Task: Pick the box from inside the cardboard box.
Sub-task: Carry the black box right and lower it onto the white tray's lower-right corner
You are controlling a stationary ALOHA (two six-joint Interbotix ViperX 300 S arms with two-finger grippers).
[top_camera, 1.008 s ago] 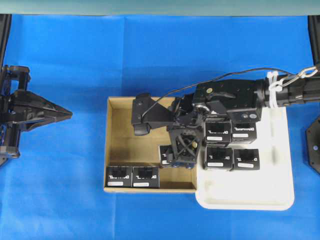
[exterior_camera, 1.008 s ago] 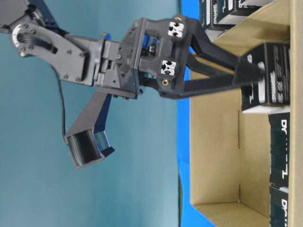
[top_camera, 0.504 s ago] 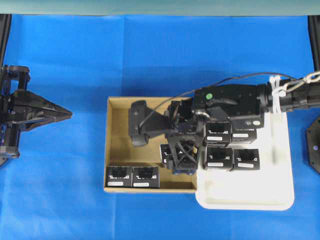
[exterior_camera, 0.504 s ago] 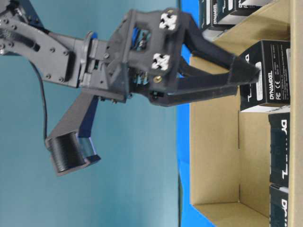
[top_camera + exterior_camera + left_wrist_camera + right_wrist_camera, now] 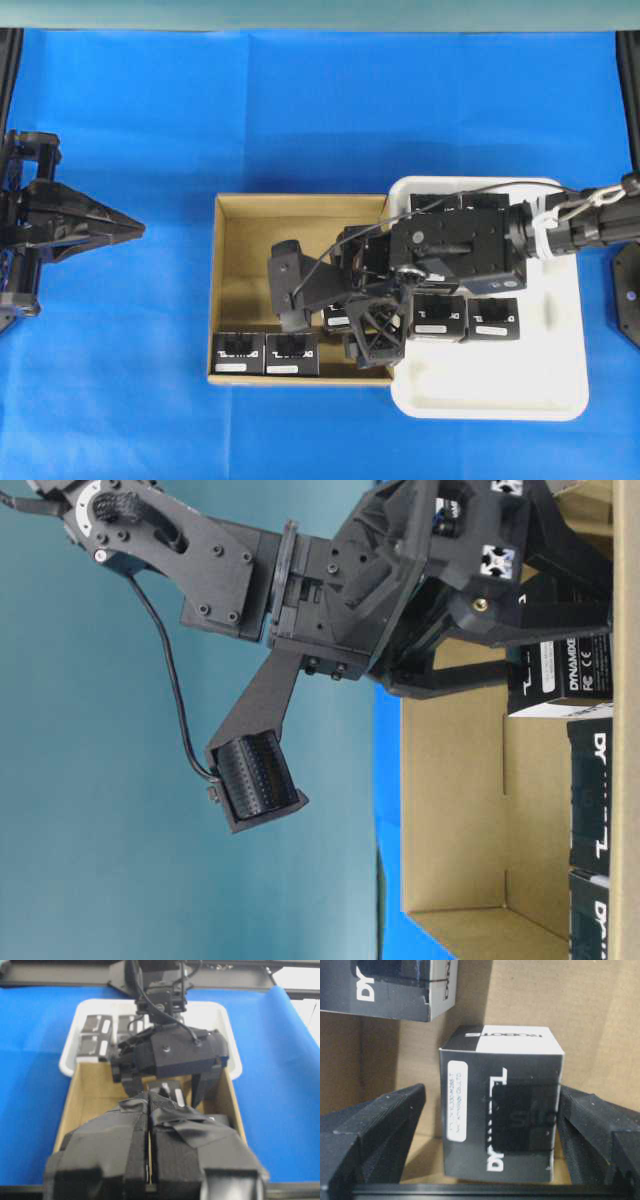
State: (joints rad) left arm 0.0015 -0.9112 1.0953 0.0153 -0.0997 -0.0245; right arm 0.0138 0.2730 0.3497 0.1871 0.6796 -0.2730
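Right gripper (image 5: 352, 322) is reaching down inside the cardboard box (image 5: 240, 290), seen overhead. Table-level, it is hanging over the box (image 5: 560, 678). Wrist view: fingers (image 5: 375, 1130) are standing wide, flanking the box (image 5: 500, 1115), apparently not gripping it.

box (image 5: 501, 1117): black with white letters, a white label strip and a white patch on top
cardboard box (image 5: 243, 273): plain brown
tray (image 5: 490, 394): white
table cover (image 5: 300, 110): bright blue
right gripper (image 5: 490, 1130): black
left gripper (image 5: 135, 229): black, wrapped in black tape
wall behind (image 5: 100, 830): teal
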